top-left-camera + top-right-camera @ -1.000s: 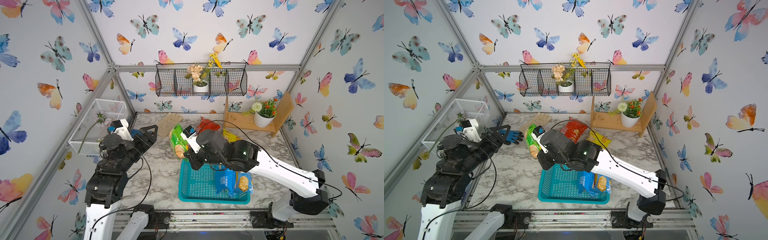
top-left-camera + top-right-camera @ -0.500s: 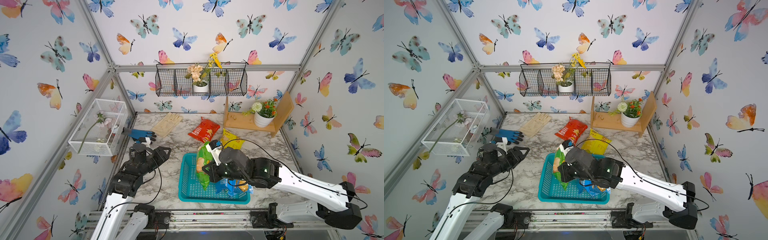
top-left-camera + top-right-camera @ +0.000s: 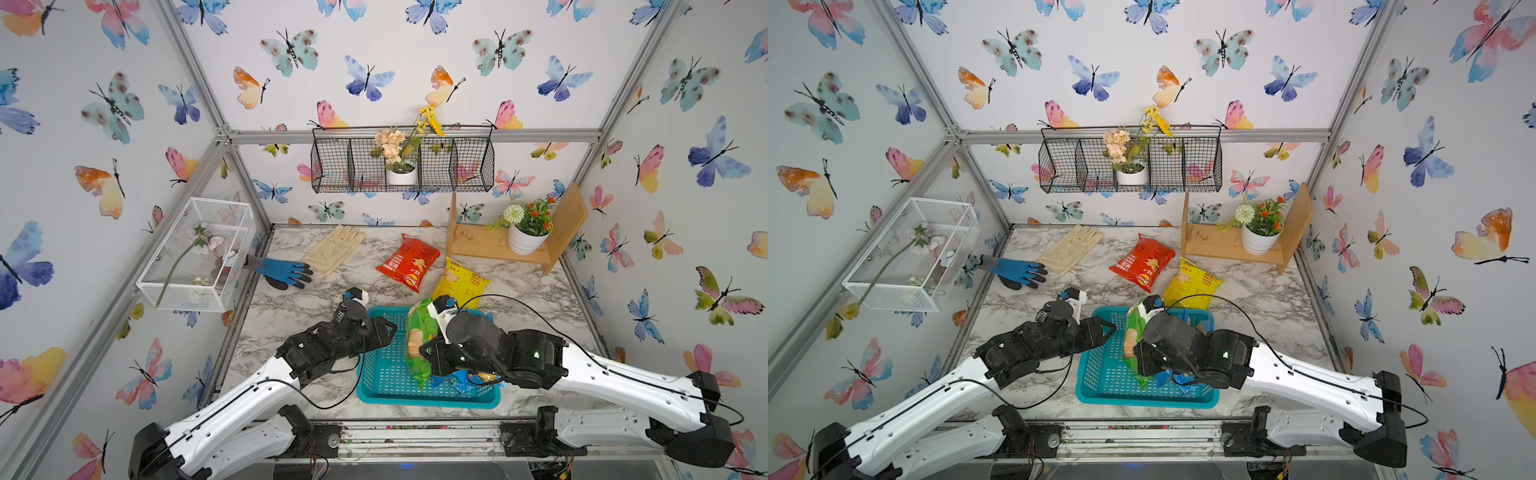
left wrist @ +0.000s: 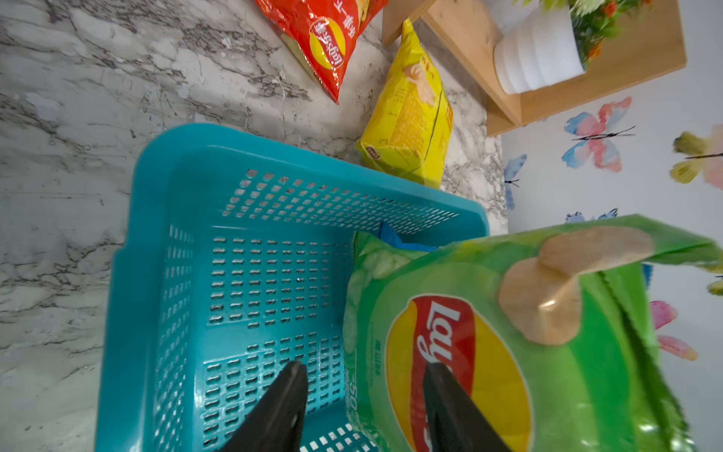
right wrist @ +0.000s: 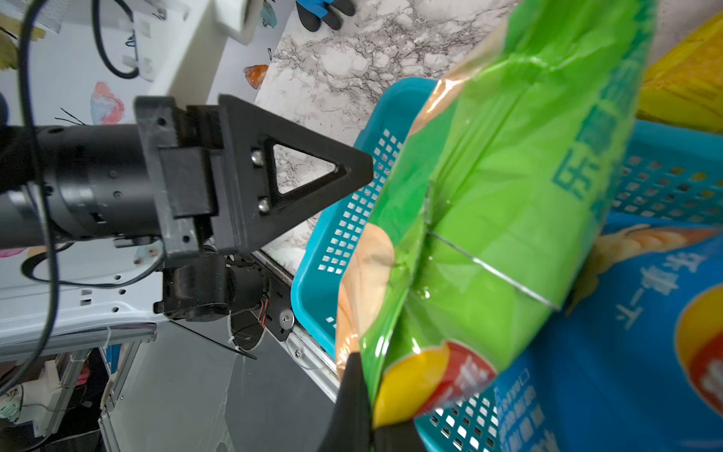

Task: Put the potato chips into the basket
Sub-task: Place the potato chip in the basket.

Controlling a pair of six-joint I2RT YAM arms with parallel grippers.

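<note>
basket: teal basket (image 3: 428,401) with holed walls and floor, on the marble desk (image 3: 299,307) near its front edge, between the two arms; also seen from the wrists (image 4: 164,156) (image 5: 309,281).
green chip bag: the green chip bag (image 3: 419,336) stands on end, tilted, over the middle of the basket. Its lower end is down between the basket walls. Whether it touches the basket floor cannot be told.
right claw: the right claw (image 3: 430,355) is clenched on the edge of the green chip bag, above the right half of the basket.
left claw: the left claw (image 4: 364,375) is released, jaws apart, over the left half of the basket. It points at the printed front of the green chip bag (image 4: 469,313) and holds nothing. Its tips are just beside the bag; contact cannot be told.
blue chip bag: the blue chip bag (image 5: 626,352) lies in the right part of the basket, under the green chip bag and the right arm.
yellow chip bag: the yellow chip bag (image 3: 459,284) lies on the desk just behind the far rim of the basket.
red chip bag: the red chip bag (image 3: 409,259) lies on the desk farther behind the basket, apart from it.
gloves: a blue glove (image 3: 286,272) and a beige glove (image 3: 334,247) lie on the desk well behind the basket, towards the left.
</note>
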